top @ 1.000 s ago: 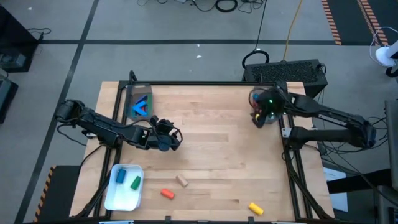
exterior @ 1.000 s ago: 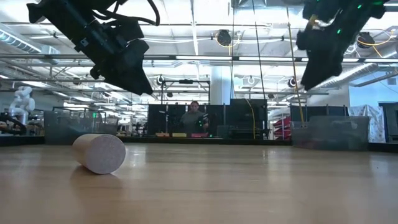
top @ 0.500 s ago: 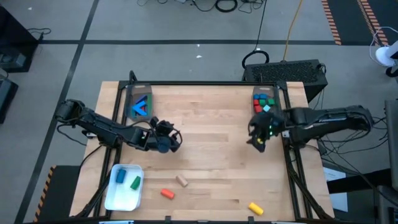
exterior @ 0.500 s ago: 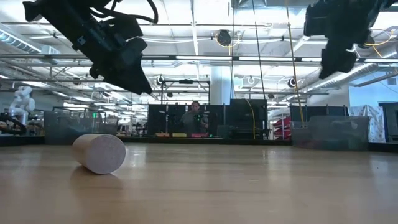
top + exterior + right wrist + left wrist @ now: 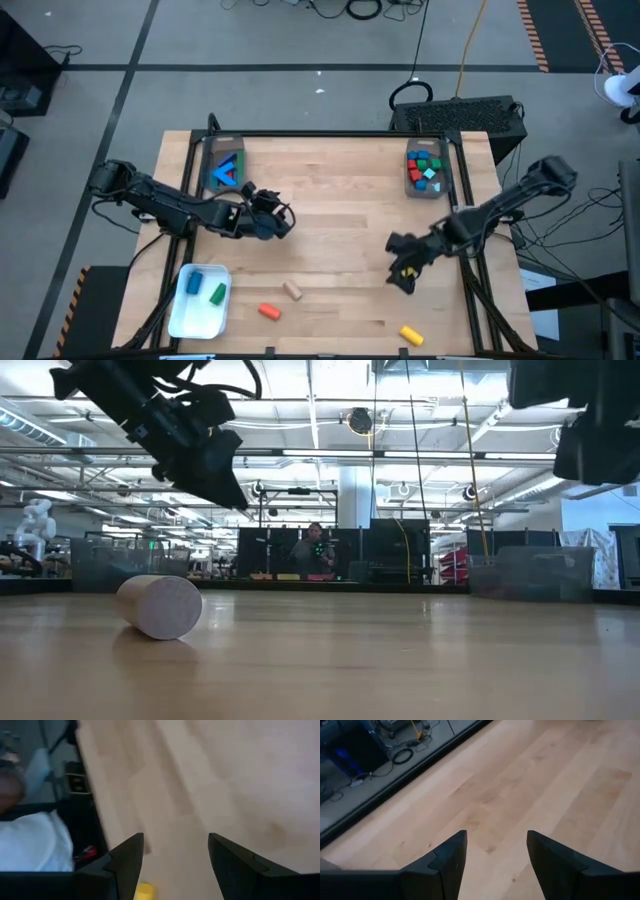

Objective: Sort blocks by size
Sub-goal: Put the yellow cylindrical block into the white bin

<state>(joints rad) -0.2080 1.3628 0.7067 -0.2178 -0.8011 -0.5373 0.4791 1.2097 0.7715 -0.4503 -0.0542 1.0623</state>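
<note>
Yellow is the colour nearest the camera side of the table: a small yellow block [image 5: 411, 334] lies close to the near edge, and the right gripper [image 5: 403, 276], fingers spread and empty, has swung down from the far-right bin [image 5: 426, 171] to hang just beyond it, the block showing between its fingers in the right wrist view [image 5: 144, 891]. That move, away from the bin of small red, green and blue blocks, suggests the last drop is done and this yellow piece is the next pick. Also along the near strip lie an orange block [image 5: 268, 311] and a tan cylinder [image 5: 292, 290], well apart, with the white tray [image 5: 184, 318] at the near-left corner holding a light blue block [image 5: 193, 282] and a green block [image 5: 217, 294]. The table's middle is bare wood, so there is wide room to travel. The left gripper [image 5: 281, 220] hovers over the left-centre, jaws open and empty. Farther off, the far-left bin [image 5: 223, 170] holds blue pieces. The yellow block's closeness to the edge leaves little margin for a nudge.
</note>
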